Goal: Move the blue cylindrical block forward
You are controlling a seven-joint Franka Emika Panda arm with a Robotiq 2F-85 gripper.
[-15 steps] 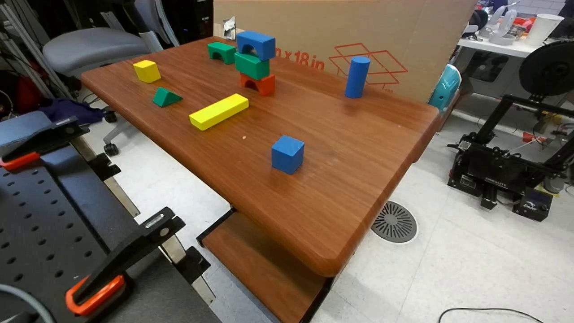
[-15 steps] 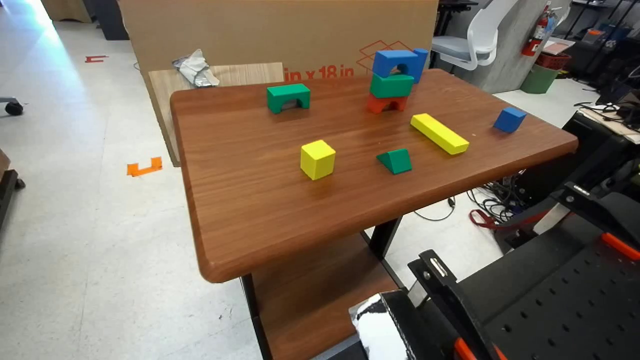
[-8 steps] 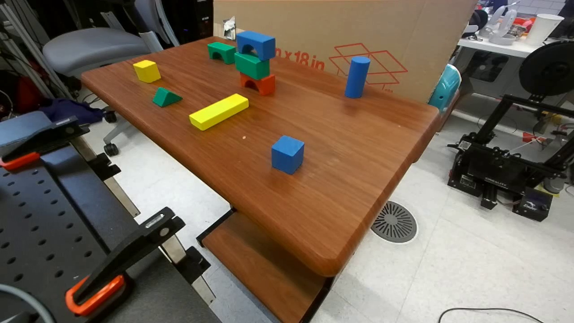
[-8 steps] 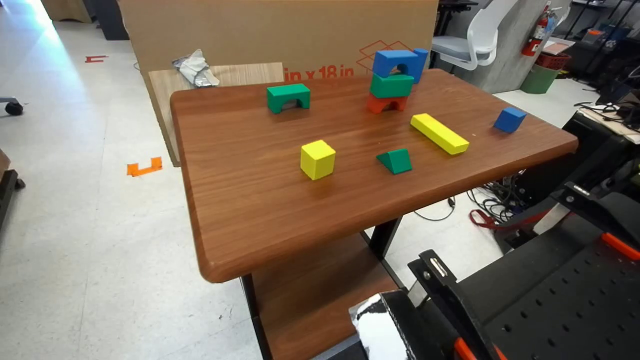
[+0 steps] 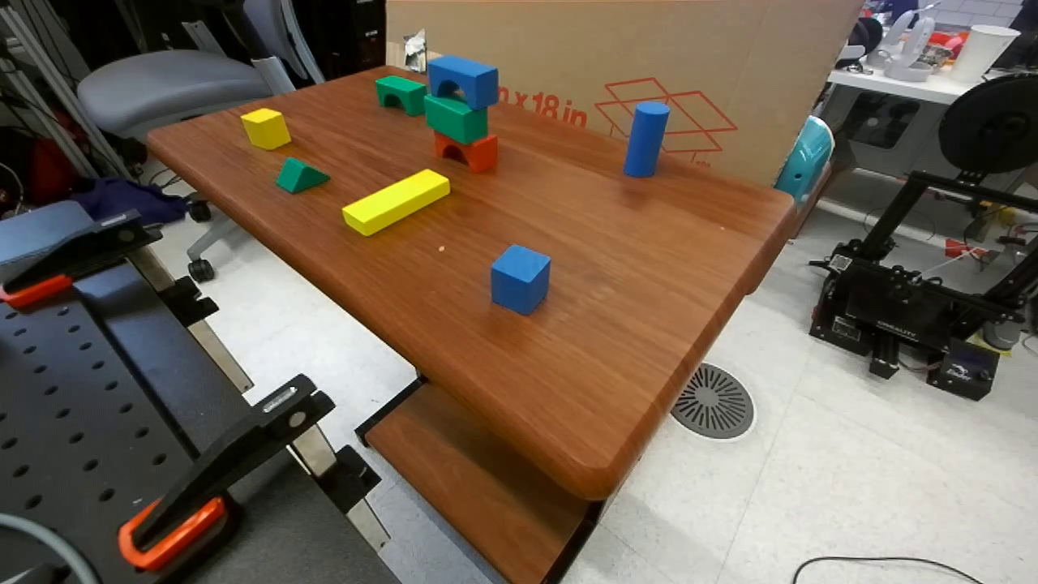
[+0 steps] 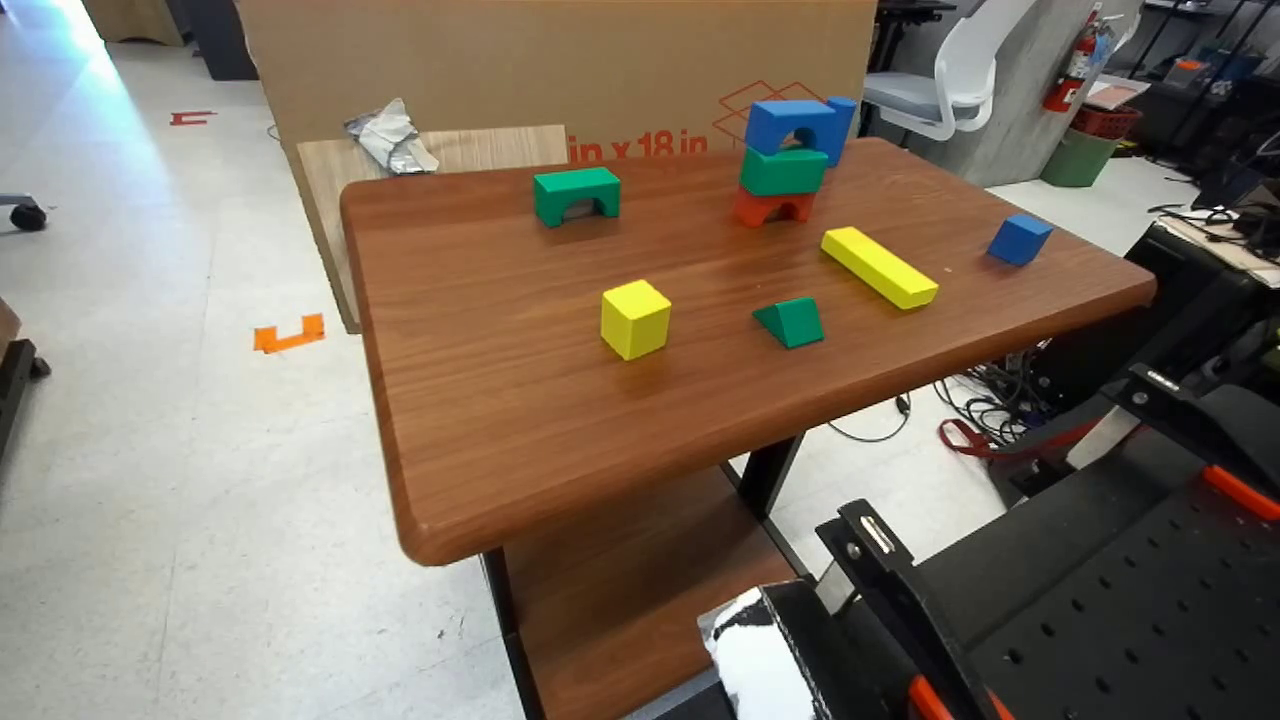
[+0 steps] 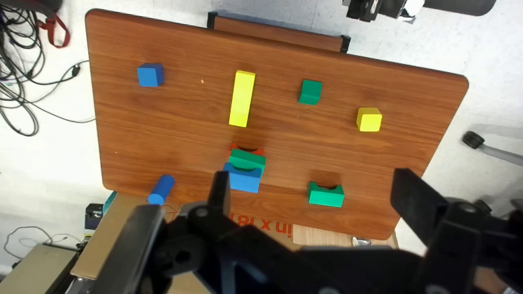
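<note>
The blue cylindrical block [image 5: 646, 139] stands upright on the wooden table [image 5: 641, 268] near its edge by the cardboard box. In an exterior view the block [image 6: 841, 135] is mostly hidden behind the stacked blocks. In the wrist view the block [image 7: 162, 190] lies left of the jaws, near the table's lower left corner. My gripper [image 7: 312, 174] is open and empty, high above the table, with its fingers spread wide apart. The gripper is out of view in both exterior views.
A stack of red, green and blue blocks [image 5: 462, 122] stands near the cylinder. A green arch [image 7: 326, 196] shows between the fingers. A blue cube [image 5: 521, 280], yellow bar [image 5: 396, 203], green triangle [image 5: 300, 175] and yellow cube [image 5: 266, 129] lie about. A cardboard box [image 5: 568, 49] stands behind.
</note>
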